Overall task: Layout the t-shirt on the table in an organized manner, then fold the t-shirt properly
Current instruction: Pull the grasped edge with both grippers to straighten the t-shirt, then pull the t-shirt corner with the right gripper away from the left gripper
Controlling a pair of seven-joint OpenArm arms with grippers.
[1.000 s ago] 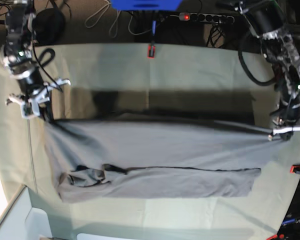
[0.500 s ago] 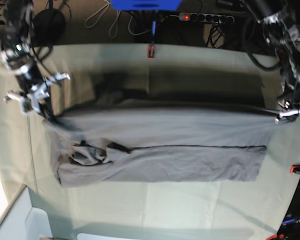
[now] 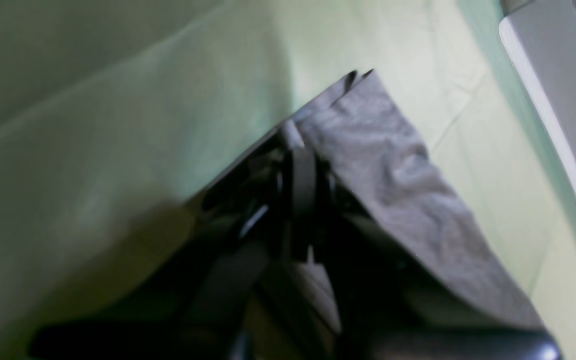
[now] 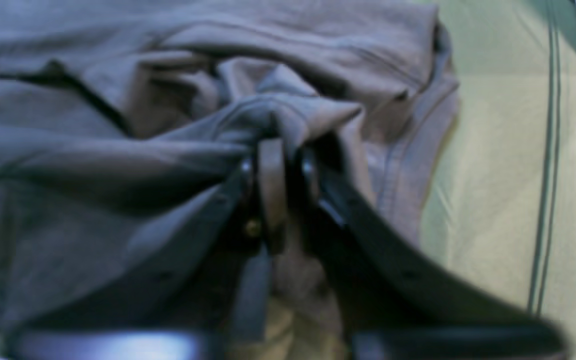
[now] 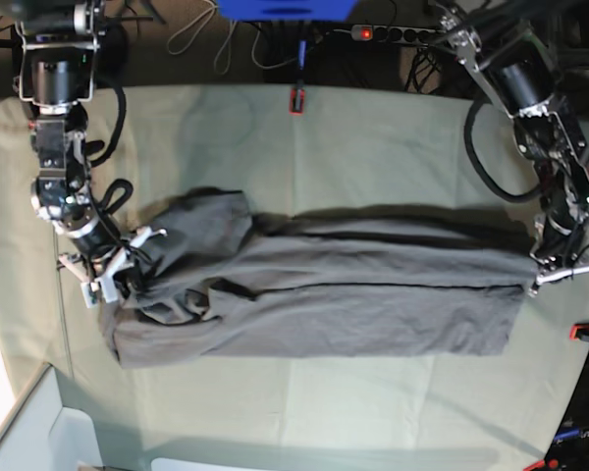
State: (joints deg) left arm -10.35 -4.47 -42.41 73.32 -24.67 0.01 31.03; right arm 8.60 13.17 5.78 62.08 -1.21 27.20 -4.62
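The dark grey cotton t-shirt (image 5: 314, 299) lies lengthwise across the pale green cloth table (image 5: 373, 137), stretched between both grippers: left gripper (image 5: 542, 277) and right gripper (image 5: 106, 280) each pinch an end.

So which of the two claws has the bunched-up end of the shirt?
The right gripper, at the t-shirt's crumpled collar end. The left gripper holds the flat hem corner.
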